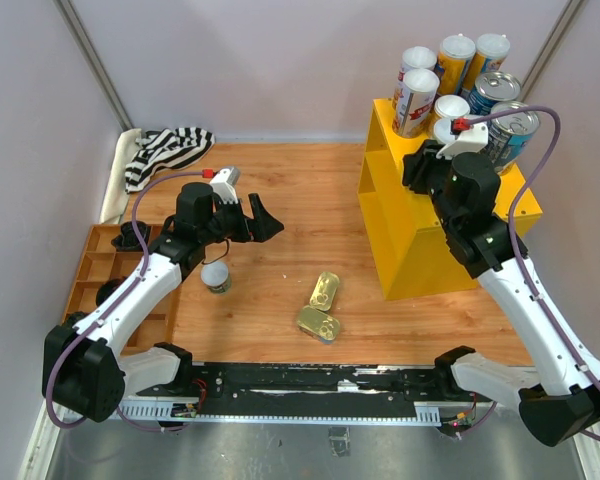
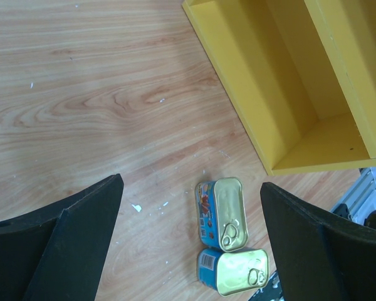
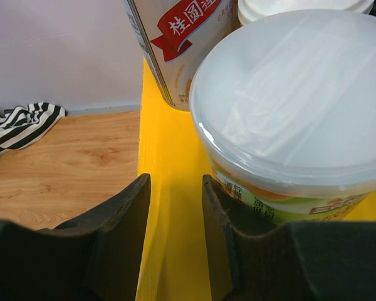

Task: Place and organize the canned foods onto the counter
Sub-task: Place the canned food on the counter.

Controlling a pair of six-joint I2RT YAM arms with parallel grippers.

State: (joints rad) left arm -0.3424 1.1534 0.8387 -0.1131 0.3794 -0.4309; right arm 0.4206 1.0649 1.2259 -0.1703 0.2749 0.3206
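Observation:
The yellow counter [image 1: 420, 235] stands at the right with several cans on its top: red-white tubes [image 1: 416, 100], an orange tube [image 1: 455, 58] and blue silver-topped cans [image 1: 496, 90]. My right gripper [image 1: 415, 170] hovers over the counter's top; in the right wrist view its jaws [image 3: 175, 179] stand narrowly open with nothing between them, the right finger beside a white-lidded can [image 3: 288, 106]. Two flat gold tins [image 2: 229, 213] [image 2: 241, 271] lie side by side on the wooden table. To the left of them hangs my left gripper [image 2: 191, 182], wide open and empty. Another white-lidded can [image 1: 215, 275] stands by the left arm.
A brown compartment tray [image 1: 95, 270] holding dark lumps sits at the left edge. A black-and-white striped cloth [image 1: 165, 150] lies in the back left corner. The counter's two open shelves [image 2: 282, 94] face the table. Grey walls enclose the table.

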